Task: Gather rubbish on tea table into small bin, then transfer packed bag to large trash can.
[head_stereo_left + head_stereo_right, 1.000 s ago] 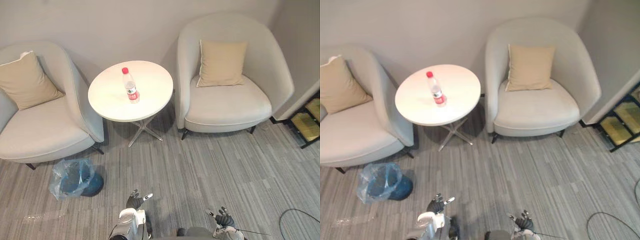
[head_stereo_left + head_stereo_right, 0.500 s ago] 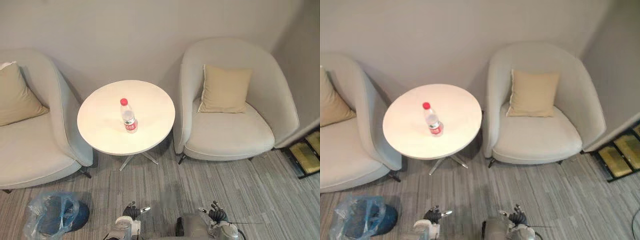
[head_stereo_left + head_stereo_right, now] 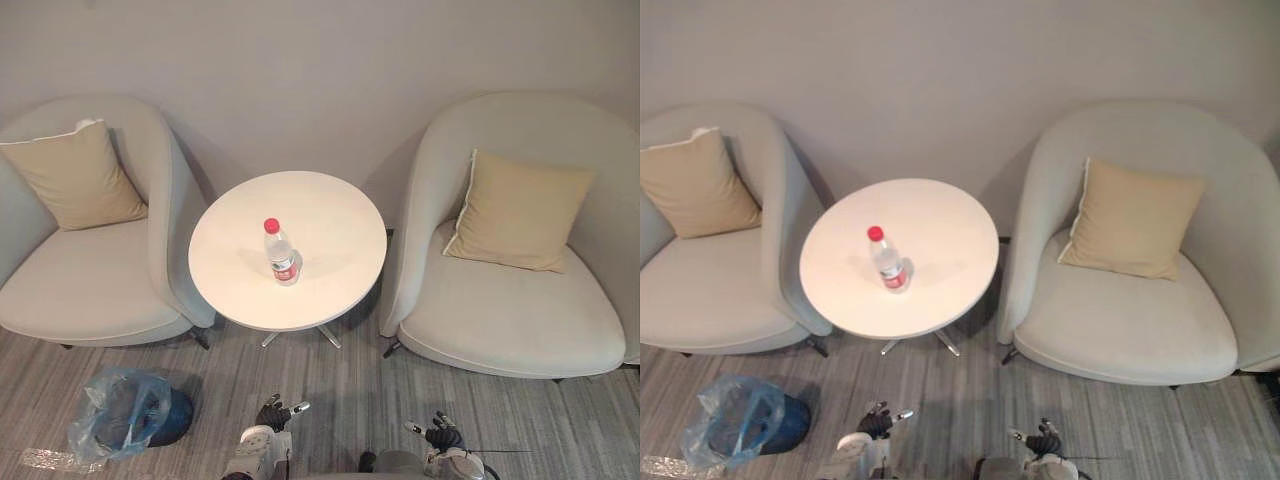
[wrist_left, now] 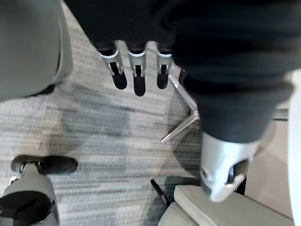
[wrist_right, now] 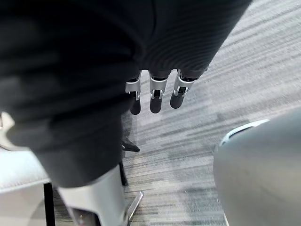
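Plastic bottle [image 3: 281,252] with a red cap and red label stands upright near the middle of the round white tea table [image 3: 340,215] as we look down from the robot's head. We find the table set against the wall between two pale grey seats, the left armchair [image 3: 90,300] and the right armchair [image 3: 500,325]. A tan left cushion [image 3: 75,178] and a tan right cushion [image 3: 520,212] lean against their backs.

On the striped grey carpet [image 3: 360,400], in front of the left armchair, we see the small bin [image 3: 178,418]. It is dark blue and lined with a translucent blue bag [image 3: 115,408] that billows over its rim. A scrap of clear plastic [image 3: 45,460] lies just beside it.

The left hand [image 3: 272,413] and right hand [image 3: 440,435] hang low over the carpet on the near side of the table, well apart from the bottle. In the wrist views we see the left hand's fingers [image 4: 138,77] and the right hand's fingers [image 5: 155,94] straight and relaxed, holding nothing, with carpet past them.
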Controlling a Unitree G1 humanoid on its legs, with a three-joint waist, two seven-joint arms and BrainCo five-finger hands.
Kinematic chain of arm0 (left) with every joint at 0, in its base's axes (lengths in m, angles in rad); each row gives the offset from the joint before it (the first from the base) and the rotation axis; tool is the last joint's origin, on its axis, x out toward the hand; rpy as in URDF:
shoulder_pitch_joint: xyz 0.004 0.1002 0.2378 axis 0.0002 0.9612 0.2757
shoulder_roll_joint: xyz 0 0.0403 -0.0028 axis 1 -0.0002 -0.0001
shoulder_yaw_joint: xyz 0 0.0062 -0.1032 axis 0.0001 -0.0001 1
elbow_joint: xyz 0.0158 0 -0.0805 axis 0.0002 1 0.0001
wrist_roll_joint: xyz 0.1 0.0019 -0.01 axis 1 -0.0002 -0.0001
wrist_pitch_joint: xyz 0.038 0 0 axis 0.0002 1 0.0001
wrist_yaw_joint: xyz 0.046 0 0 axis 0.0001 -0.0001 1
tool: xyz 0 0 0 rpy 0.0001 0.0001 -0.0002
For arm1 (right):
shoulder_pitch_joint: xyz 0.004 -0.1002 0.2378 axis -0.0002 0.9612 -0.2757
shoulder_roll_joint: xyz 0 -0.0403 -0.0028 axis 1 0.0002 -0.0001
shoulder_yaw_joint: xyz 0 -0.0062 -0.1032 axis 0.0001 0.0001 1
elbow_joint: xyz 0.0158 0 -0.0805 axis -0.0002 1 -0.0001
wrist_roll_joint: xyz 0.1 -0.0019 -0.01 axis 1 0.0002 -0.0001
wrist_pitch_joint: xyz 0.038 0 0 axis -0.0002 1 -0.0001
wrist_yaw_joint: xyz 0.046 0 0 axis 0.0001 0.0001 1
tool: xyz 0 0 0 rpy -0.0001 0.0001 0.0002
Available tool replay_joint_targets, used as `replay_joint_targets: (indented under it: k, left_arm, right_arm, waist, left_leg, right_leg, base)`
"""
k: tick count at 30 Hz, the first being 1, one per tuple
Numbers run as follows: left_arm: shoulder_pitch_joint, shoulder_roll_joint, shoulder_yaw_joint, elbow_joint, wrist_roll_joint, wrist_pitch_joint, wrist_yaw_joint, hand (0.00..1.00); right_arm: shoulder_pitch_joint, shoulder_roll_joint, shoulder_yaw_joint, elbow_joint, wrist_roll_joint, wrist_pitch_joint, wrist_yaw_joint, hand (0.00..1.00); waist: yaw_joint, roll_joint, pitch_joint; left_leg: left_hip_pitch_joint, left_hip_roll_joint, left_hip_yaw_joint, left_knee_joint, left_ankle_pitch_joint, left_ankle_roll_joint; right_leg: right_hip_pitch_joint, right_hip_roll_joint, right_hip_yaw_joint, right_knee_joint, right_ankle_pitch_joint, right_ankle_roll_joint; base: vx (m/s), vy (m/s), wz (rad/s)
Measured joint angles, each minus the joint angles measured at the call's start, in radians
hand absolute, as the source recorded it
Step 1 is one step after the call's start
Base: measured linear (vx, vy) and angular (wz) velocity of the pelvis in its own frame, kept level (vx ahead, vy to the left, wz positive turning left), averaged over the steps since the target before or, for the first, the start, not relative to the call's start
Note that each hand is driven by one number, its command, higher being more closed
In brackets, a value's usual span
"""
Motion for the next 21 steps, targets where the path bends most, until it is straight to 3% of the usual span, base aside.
replay_joint_targets:
  k: [1,4,6,12,18,21]
  left_arm:
    - [-0.003,0.008,-0.016,0.004,0.002,-0.001,0.001,0.00]
    - [-0.003,0.073,-0.050,0.021,0.021,0.002,0.000,0.00]
    - [-0.003,0.089,-0.059,0.027,0.038,0.001,-0.008,0.00]
    - [0.003,0.125,-0.151,0.046,0.061,0.001,-0.029,0.00]
    - [0.003,0.129,-0.179,0.051,0.087,-0.001,-0.038,0.00]
    - [0.003,0.130,-0.180,0.053,0.097,-0.003,-0.037,0.00]
  right_arm:
    - [-0.004,0.000,0.002,0.010,-0.004,0.002,-0.001,0.00]
    - [-0.035,-0.004,-0.010,0.050,-0.033,0.020,0.006,0.00]
    - [-0.011,-0.016,-0.019,0.034,-0.022,0.021,0.009,0.00]
    - [-0.017,-0.008,0.088,-0.022,0.010,0.007,0.040,0.00]
    - [-0.044,-0.065,0.120,-0.239,0.012,-0.013,0.042,0.00]
    - [-0.033,-0.084,0.159,-0.349,0.013,-0.045,0.041,0.00]
  waist:
    - [0.005,-0.004,-0.002]
    - [0.007,-0.046,-0.029]
    - [0.007,-0.058,-0.031]
    - [0.006,-0.055,-0.053]
    - [0.008,-0.057,-0.062]
    - [0.009,-0.061,-0.064]
  left_leg:
    - [0.007,-0.011,-0.011,0.012,0.011,-0.016]
    - [0.021,-0.058,0.012,-0.014,0.004,0.011]
    - [0.054,-0.086,0.025,-0.049,0.008,0.031]
    - [0.066,-0.120,0.023,-0.096,0.026,0.056]
    - [0.060,-0.119,-0.020,-0.121,0.051,0.060]
    - [0.057,-0.116,-0.022,-0.149,0.068,0.061]
  right_leg:
    - [-0.001,-0.006,0.022,-0.001,-0.006,0.017]
    - [0.014,-0.048,0.055,-0.031,0.003,0.049]
    - [0.034,-0.075,0.055,-0.053,0.011,0.066]
    - [0.038,-0.091,0.069,-0.108,0.029,0.085]
    - [0.055,-0.081,0.048,-0.153,0.058,0.077]
    - [0.053,-0.074,0.049,-0.183,0.082,0.072]
  base:
    - [0.11,0.226,-0.16]
    - [0.10,0.199,-0.16]
    - [0.07,0.168,-0.01]
    - [0.04,0.081,-0.03]
    - [0.01,-0.007,0.11]
    - [0.00,0.000,0.00]
